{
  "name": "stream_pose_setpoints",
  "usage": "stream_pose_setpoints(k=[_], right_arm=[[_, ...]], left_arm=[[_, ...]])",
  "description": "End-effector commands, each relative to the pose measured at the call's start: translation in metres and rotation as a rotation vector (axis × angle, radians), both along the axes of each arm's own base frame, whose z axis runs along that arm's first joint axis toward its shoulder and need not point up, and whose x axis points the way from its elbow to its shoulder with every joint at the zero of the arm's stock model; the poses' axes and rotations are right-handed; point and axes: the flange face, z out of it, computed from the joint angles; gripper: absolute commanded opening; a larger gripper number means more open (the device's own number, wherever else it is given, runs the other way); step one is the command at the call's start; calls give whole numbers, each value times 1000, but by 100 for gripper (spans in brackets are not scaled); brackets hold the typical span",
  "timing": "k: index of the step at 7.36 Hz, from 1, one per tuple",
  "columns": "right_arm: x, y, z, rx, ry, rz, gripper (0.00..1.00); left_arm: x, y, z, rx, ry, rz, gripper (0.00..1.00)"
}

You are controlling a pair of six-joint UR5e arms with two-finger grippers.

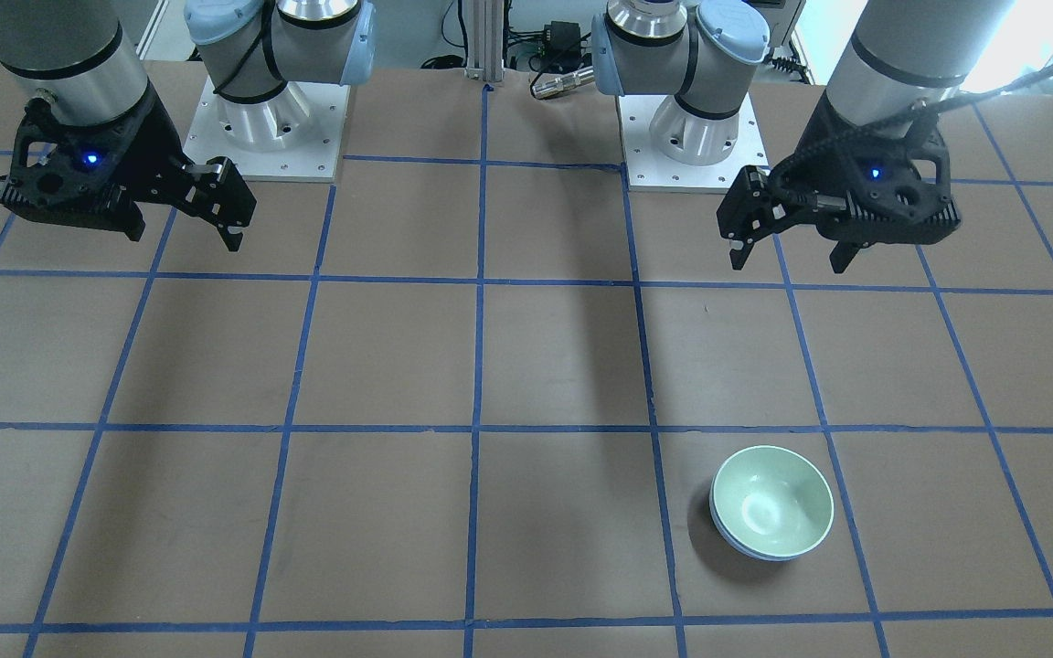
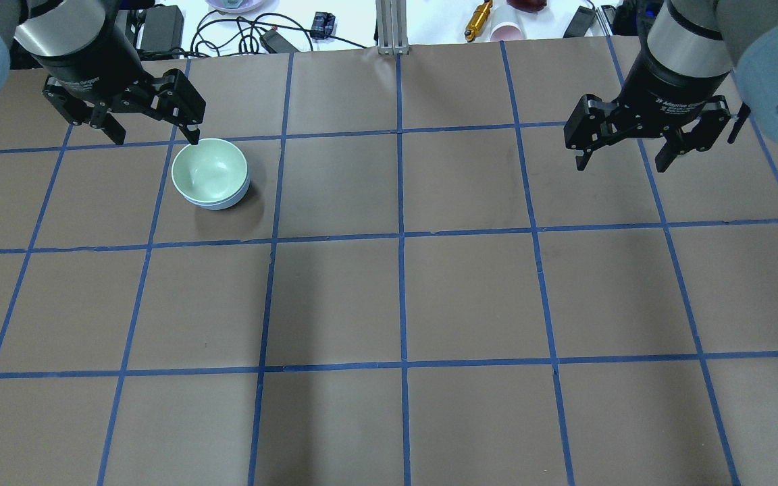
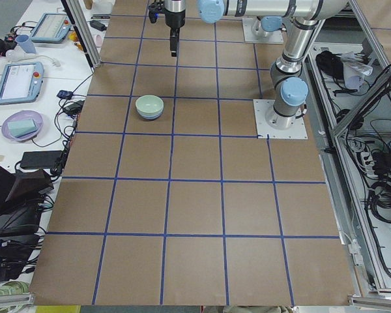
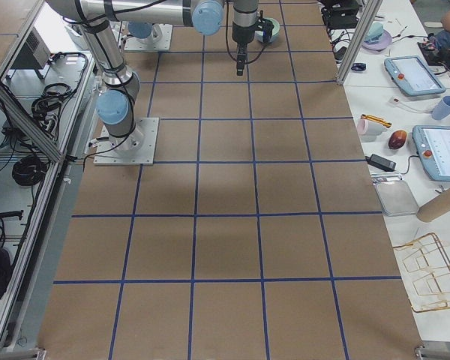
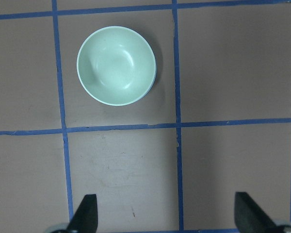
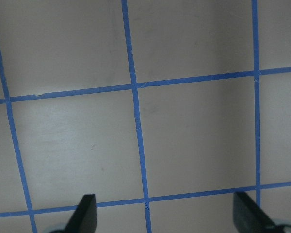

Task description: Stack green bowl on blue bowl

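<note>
The pale green bowl (image 2: 209, 170) sits nested inside the light blue bowl (image 2: 228, 201), of which only a thin edge shows below it. The stack stands upright on the table, also in the front view, green bowl (image 1: 771, 501) on blue bowl (image 1: 729, 542), and in the left wrist view (image 5: 115, 65). My left gripper (image 2: 157, 138) is open and empty, raised above the table just beside the stack (image 1: 790, 260). My right gripper (image 2: 620, 165) is open and empty, high over bare table at the other side (image 1: 184, 238).
The brown table carries a blue tape grid (image 2: 400, 236). The two arm bases (image 1: 266, 128) (image 1: 696, 137) stand at the robot's edge. Cables, a pink cup (image 2: 507, 30) and a yellow tool (image 2: 478, 19) lie beyond the far edge.
</note>
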Motion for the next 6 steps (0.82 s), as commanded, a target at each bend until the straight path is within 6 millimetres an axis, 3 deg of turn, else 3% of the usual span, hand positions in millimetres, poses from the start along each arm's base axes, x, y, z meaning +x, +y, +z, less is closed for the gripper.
stream_pose_setpoints(k=[1, 6], right_arm=[[0, 0, -1, 1, 0, 0, 100], [0, 0, 0, 0, 0, 0, 100]], left_arm=[[-2, 11, 8, 11, 3, -1, 100], [-2, 14, 17, 33, 5, -1, 100]])
